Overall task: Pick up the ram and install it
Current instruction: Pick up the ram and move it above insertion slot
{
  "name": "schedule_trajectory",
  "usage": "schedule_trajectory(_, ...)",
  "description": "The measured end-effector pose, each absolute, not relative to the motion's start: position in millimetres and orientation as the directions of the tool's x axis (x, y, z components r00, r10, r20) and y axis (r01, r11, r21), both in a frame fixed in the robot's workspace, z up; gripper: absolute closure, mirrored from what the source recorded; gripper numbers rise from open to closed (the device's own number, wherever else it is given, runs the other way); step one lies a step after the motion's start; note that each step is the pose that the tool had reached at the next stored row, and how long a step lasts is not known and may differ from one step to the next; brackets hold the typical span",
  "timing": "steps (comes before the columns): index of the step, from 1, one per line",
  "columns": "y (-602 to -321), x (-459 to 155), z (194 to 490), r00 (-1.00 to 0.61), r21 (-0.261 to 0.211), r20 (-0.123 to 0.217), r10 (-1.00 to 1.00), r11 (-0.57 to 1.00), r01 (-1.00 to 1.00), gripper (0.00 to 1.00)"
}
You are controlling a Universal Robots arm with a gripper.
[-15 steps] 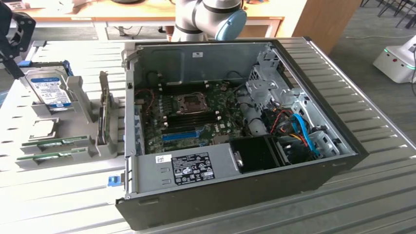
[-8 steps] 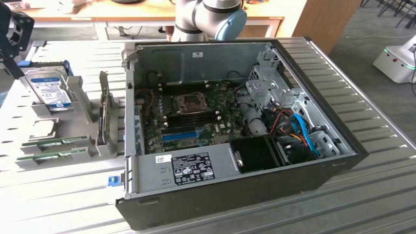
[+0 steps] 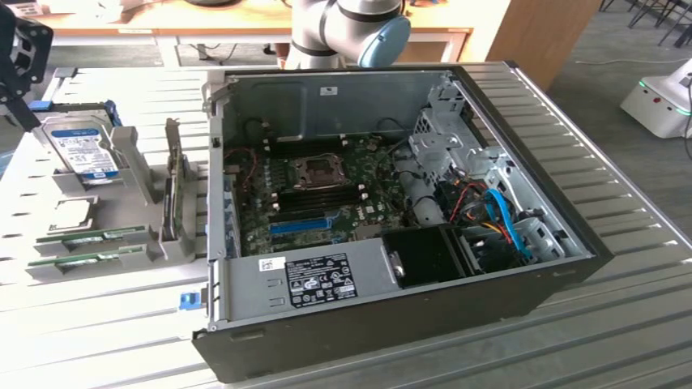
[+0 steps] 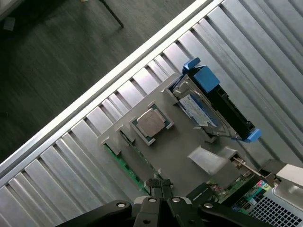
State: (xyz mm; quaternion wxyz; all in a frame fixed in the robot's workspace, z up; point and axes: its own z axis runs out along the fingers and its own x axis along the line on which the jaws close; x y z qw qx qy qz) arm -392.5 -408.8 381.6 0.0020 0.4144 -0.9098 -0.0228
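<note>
One long, thin green circuit-board ram point(image 4: 122, 163) sits in the grey holder point(image 4: 184, 146) on the ribbed metal bench point(image 4: 61, 189). Its length runs just beside my black claw point(image 4: 158, 183), whose tips are pressed together, empty, above it.

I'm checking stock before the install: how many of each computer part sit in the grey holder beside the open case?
RAM sticks: 2
Hard drive: 1
CPU: 1
Expansion card: 1
Total: 5
</note>
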Motion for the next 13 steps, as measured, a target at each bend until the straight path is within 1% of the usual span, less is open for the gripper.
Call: schedule_trajectory(13, -408.8, -392.4, 381.6, -0.477, 0.043, -0.015, -0.879, 0.476, -0.878, 0.89)
